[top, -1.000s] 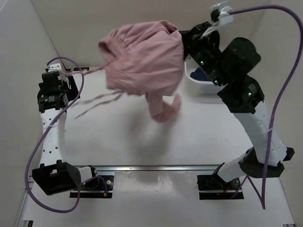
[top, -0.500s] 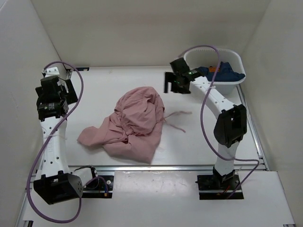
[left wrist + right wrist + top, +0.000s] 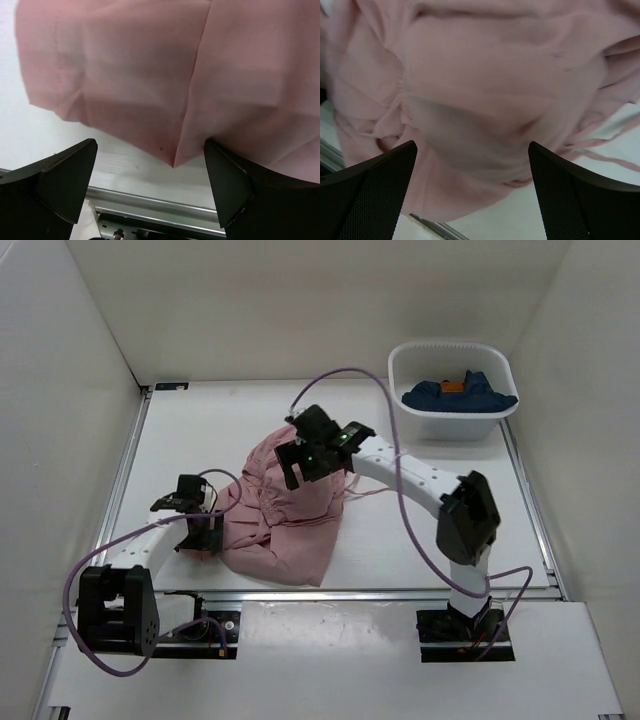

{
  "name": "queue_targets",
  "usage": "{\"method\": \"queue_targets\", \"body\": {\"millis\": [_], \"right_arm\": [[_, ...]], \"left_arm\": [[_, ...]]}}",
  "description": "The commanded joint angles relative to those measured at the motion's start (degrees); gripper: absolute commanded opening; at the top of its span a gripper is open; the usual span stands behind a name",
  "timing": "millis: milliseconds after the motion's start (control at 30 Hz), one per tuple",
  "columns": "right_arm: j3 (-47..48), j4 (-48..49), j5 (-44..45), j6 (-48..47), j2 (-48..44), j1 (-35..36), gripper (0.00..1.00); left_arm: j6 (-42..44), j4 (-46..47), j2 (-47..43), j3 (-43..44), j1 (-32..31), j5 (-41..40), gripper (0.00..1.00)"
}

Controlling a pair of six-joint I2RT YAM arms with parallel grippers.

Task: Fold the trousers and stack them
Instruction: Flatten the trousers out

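The trousers point(image 3: 285, 520) lie in a crumpled pink heap on the white worktop point(image 3: 420, 540), well apart from the white basket point(image 3: 452, 426), to its left and nearer the arm bases. The basket holds a dark blue garment point(image 3: 470, 397) with an orange tag point(image 3: 455, 386). The left end effector point(image 3: 203, 528) sits low at the edge of the heap farthest from the basket, its fingers point(image 3: 65, 182) spread wide with a folded corner of cloth showing between them, nothing pinched. The right end effector point(image 3: 310, 457) hangs over the part of the heap nearest the basket, likewise spread wide and empty. A thin drawstring point(image 3: 377, 480) trails from the heap toward the basket.
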Motion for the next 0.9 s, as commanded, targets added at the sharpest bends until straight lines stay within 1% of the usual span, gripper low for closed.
{"method": "queue_targets", "body": {"millis": [0,33,67,100,133,167,200,233,267,300,333,367,400,433,467,500,533,567,600,633,667,700,733,767,800,833,867], "right_arm": [[2.1,-2.9,-0.9,0.6,6.2,0.0,0.96],[2.9,-2.9,-0.9,1.3,8.5,0.0,0.96],[3.5,-2.9,-0.3,1.8,9.7,0.0,0.96],[4.2,-2.9,-0.3,2.8,11.8,0.0,0.96],[6.8,-2.9,-0.9,2.8,13.1,-0.7,0.91],[8.8,-4.1,-2.2,2.8,14.3,-1.4,0.82],[11.1,-4.7,-3.7,2.8,16.8,-1.4,0.7],[13.7,-5.4,-5.1,3.3,17.8,-2.0,0.44],[19.7,-6.3,-6.2,3.3,18.7,-2.0,0.3],[23.1,-8.2,-6.8,3.3,19.5,-2.6,0.18],[32.3,-11.1,-7.5,4.4,18.9,-4.4,0.0],[33.2,-10.6,-9.6,7.1,17.1,-6.8,0.0],[32.4,-9.5,-10.3,9.1,14.4,-8.4,0.0],[25.8,-7.5,-10.3,11.0,11.0,-10.1,0.0],[20.9,-2.6,-10.3,13.0,2.9,-12.0,0.0],[15.6,-0.6,-10.3,15.1,-1.4,-16.1,0.0],[10.4,0.6,-10.3,18.4,-5.4,-18.5,0.0],[1.3,0.1,-8.7,19.5,-12.3,-20.6,0.0],[-2.6,-1.6,-7.8,20.1,-15.2,-24.6,0.0],[-6.2,-3.8,-6.9,20.1,-17.7,-26.4,0.0],[-13.4,-5.9,-6.1,20.1,-22.0,-29.4,0.0],[-17.2,-9.2,-5.3,20.1,-24.0,-30.8,0.01],[-20.8,-10.3,-4.7,20.6,-27.6,-32.1,0.04],[-27.1,-11.1,-4.7,20.6,-29.1,-34.4,0.18],[-29.7,-12.8,-3.5,20.6,-30.5,-35.4,0.26],[-31.9,-14.0,-1.9,21.9,-32.9,-36.6,0.39],[-33.6,-15.6,0.8,23.2,-33.9,-39.1,0.78]], "left_arm": [[-0.1,6.4,0.9,-0.8,0.0,1.2,1.0],[-0.1,6.4,1.7,-0.8,-0.5,3.0,0.99],[-0.1,6.4,2.6,-0.8,-0.5,4.3,0.95],[-0.1,6.4,4.0,-0.3,-0.5,5.6,0.88],[-0.1,6.4,4.9,-0.3,-0.5,6.8,0.76],[-0.1,6.4,5.9,0.2,-0.5,8.4,0.5],[-0.1,6.4,8.2,1.3,-0.5,8.4,0.3],[-0.1,6.4,9.4,2.0,-0.5,8.4,0.14],[-0.1,6.4,10.5,4.0,0.3,7.0,0.14],[-0.1,6.4,11.3,4.9,0.3,5.8,0.14],[-0.1,6.4,12.4,9.2,3.8,1.7,0.14],[-0.1,6.4,12.4,11.0,5.4,0.3,0.14],[-0.1,6.4,12.4,12.9,9.2,-0.5,0.14],[-0.1,6.4,11.6,14.6,11.1,-1.0,0.14],[-0.1,6.4,11.6,17.9,12.9,-2.3,0.14],[-0.1,5.7,11.0,19.5,14.4,-2.9,0.14],[-0.1,5.2,11.0,20.9,17.1,-2.9,0.14],[-0.1,4.6,10.3,23.2,18.1,-3.6,0.14],[-0.1,3.9,10.3,24.2,18.9,-3.7,0.14],[-0.1,2.1,9.7,24.9,18.9,-4.4,0.14],[-0.1,1.2,8.9,25.6,18.9,-4.4,0.14],[-0.1,0.2,8.4,25.6,18.9,-4.4,0.14],[-0.1,-1.0,7.5,26.3,18.9,-4.4,0.14],[-0.1,-3.2,7.5,26.3,18.9,-3.6,0.14],[-0.1,-4.8,6.8,26.9,18.9,-2.2,0.14],[-0.1,-6.5,6.8,27.5,18.9,-1.5,0.14],[-0.1,-8.3,6.8,27.5,18.2,-0.8,0.14]]}}
